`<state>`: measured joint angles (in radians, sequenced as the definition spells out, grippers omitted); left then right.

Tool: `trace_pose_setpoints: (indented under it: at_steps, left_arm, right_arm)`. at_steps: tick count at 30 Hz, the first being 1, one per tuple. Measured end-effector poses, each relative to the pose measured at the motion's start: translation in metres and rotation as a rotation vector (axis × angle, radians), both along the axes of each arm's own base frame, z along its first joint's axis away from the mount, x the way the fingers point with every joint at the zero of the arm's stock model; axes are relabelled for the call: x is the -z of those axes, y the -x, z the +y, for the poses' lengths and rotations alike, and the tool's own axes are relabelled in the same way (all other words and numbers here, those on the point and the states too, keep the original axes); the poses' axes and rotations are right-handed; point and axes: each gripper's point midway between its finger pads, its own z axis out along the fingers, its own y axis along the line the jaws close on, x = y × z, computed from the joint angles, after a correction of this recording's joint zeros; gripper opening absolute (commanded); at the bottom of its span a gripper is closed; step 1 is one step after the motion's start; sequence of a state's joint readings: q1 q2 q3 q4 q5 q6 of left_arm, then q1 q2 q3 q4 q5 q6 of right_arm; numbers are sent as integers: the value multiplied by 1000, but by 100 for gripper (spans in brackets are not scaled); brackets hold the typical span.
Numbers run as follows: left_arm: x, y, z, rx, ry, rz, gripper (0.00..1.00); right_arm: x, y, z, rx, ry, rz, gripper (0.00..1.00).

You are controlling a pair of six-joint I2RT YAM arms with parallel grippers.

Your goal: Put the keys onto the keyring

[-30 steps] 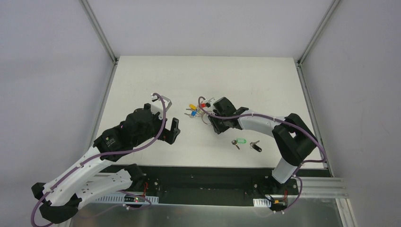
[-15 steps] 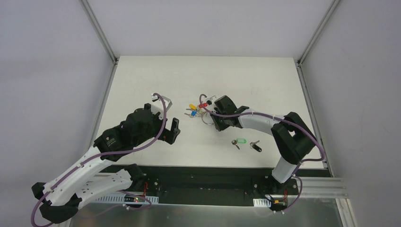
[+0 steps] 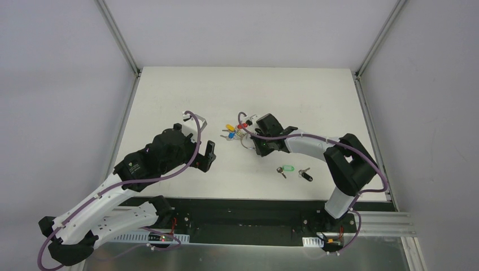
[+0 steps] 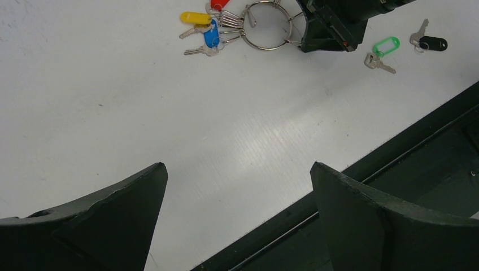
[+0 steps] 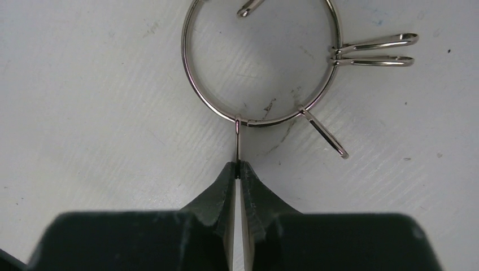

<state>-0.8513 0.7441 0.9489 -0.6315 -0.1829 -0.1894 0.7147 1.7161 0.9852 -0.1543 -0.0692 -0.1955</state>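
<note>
The metal keyring (image 5: 186,62) lies flat on the white table, with several wire clips hanging off it. My right gripper (image 5: 238,167) is shut on one thin clip (image 5: 238,141) at the ring's near side. In the top view this gripper (image 3: 255,145) sits right beside the keyring (image 3: 247,141). The green-headed key (image 3: 287,168) and the black-headed key (image 3: 305,176) lie loose to the right of it, near the front edge. My left gripper (image 3: 208,157) stands open and holds nothing, left of the keyring (image 4: 268,49). The left wrist view shows the green-headed key (image 4: 386,45) and the black-headed key (image 4: 432,42) at its top right.
Red (image 3: 244,125), yellow (image 3: 230,127) and blue (image 3: 230,136) keys hang on the ring's far-left side. The table's dark front edge (image 4: 339,189) runs just under the left gripper. Aluminium posts and grey walls close in the table.
The right gripper's jaws have closed onto the keyring's clip. The left arm has barely shifted.
</note>
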Motion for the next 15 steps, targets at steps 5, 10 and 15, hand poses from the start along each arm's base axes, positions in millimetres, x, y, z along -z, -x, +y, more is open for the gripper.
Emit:
trace_pose_setpoints:
  at_steps: [5, 10, 15]
  left_arm:
    - [0, 0, 0, 0, 0, 0, 100]
    - [2, 1, 0, 1, 0, 0, 100]
    - [0, 5, -3, 40, 9, -4, 96]
  right_arm:
    - [-1, 4, 4, -22, -22, 16, 0]
    - [-6, 7, 3, -24, -17, 17, 0]
    - [-31, 15, -1, -25, -13, 0, 0]
